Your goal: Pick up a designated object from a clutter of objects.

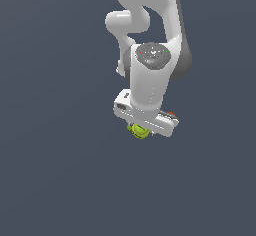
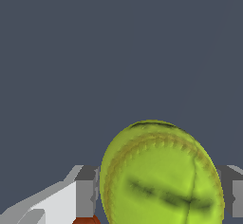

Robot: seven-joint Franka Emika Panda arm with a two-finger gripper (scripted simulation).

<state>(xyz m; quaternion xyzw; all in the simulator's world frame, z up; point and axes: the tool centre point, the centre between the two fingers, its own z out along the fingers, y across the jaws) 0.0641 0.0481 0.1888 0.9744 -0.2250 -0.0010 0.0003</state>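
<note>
The yellow-green tennis ball [image 2: 161,175] with thin dark seam lines fills the space between my gripper's [image 2: 159,197] two grey fingers [image 2: 86,190], and both fingers touch its sides. In the exterior view most of the ball [image 1: 138,130] shows under the white hand, where my gripper [image 1: 142,128] points down. A bit of the orange-red ball [image 2: 88,220] shows by one finger, and it also peeks out past the hand in the exterior view [image 1: 171,114]. Part of the small green block shows just left of the tennis ball there, and the black-and-red clamp is hidden.
The white arm [image 1: 150,55] covers the middle of the exterior view above the objects. A plain dark grey-blue floor [image 1: 55,155] lies all around.
</note>
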